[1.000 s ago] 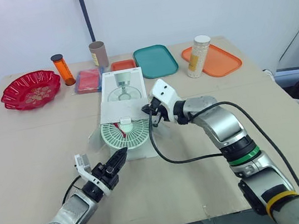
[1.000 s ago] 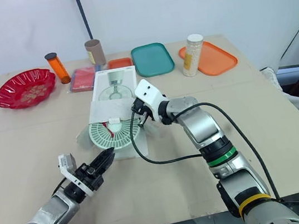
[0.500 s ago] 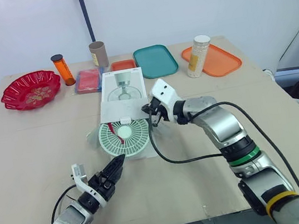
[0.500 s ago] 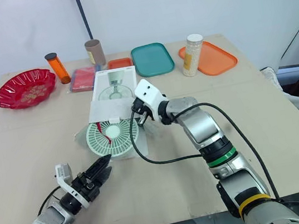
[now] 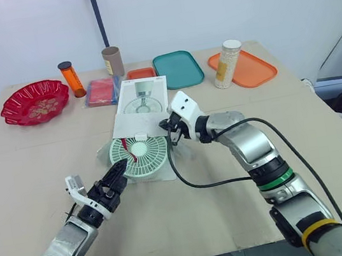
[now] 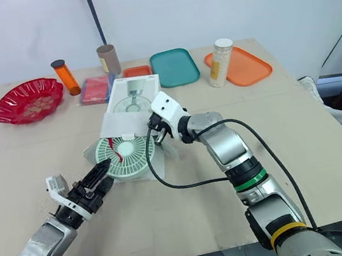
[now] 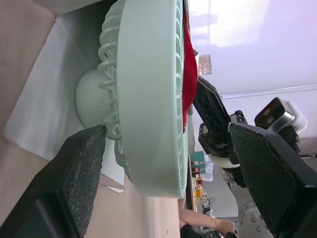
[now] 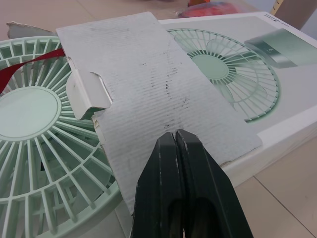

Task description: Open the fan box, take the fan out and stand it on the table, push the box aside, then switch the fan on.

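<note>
Fan (image 5: 141, 157), pale green and round, is seen lying grille-up on a white wrapper (image 5: 164, 171) just left of the middle of the head views, on the table (image 5: 31, 181). A red strap (image 5: 137, 151) is laid across its face. The white box (image 5: 144, 104), printed with a picture of the fan, is placed directly above it in the frame. The box's flap (image 8: 158, 89) is folded out over the fan's upper edge.

The left claw (image 5: 120, 168) is reached in from the lower left and is spread wide. In the left wrist view the fan's rim is seen between its two fingers (image 7: 74, 183), with nothing clamped. The right claw (image 8: 174, 136) is held at the right side of the fan, over the flap, with its fingers pressed together. Whether the edge of the flap is pinched between them cannot be told for certain. A black cable (image 5: 199, 185) is hung in a loop from the right arm, above the table.

Along the top of the frame, from left to right, a red bowl (image 5: 35, 102), an orange bottle (image 5: 71, 78), a pink packet (image 5: 102, 91), a brown tube (image 5: 112, 61), a teal tray (image 5: 177, 69) and a white jar (image 5: 228, 63) on an orange tray (image 5: 254, 69) are set out.
</note>
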`<state>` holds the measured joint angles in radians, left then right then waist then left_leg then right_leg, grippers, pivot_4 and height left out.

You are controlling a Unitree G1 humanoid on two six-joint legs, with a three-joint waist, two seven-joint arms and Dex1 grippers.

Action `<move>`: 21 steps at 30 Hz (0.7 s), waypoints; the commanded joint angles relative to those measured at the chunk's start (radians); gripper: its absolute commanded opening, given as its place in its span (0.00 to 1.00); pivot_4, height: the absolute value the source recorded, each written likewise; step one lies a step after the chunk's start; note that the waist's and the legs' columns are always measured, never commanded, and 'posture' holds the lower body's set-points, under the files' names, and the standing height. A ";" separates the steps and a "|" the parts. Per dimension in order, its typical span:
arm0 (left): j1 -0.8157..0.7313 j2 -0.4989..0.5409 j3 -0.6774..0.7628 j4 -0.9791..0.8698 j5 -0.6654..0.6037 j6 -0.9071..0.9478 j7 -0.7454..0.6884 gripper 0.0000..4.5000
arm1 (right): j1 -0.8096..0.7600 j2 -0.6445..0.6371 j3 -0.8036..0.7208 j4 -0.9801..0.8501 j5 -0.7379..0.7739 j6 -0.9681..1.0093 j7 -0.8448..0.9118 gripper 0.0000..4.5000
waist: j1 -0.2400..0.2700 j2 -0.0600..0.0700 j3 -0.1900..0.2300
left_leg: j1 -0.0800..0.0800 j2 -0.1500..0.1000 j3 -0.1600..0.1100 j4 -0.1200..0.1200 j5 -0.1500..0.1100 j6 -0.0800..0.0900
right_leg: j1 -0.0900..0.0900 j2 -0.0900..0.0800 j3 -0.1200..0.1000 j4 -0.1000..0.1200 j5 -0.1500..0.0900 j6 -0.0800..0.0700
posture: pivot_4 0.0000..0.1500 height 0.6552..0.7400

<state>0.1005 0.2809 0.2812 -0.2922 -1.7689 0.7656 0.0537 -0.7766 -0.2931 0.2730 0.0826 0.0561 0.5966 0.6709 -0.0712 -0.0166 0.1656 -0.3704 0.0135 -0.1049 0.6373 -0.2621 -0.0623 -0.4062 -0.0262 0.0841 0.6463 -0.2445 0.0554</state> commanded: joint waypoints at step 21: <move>-0.079 -0.047 -0.026 0.099 0.076 0.009 -0.032 0.38 | 0.011 0.003 -0.003 0.003 -0.008 -0.007 -0.018 0.00 | 0.002 0.000 0.000 | 0.000 0.000 0.000 0.000 0.000 0.000 | 0.000 0.000 0.000 0.000 0.000 0.000 | 1.00 1.00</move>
<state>-0.0089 0.2188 0.2466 -0.1719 -1.6866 0.7528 0.0106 -0.7732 -0.2895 0.2720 0.0834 0.0517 0.5869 0.6517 -0.0695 -0.0171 0.1656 -0.3707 0.0134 -0.1050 0.6373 -0.2619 -0.0629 -0.4061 -0.0263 0.0840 0.6463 -0.2445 0.0556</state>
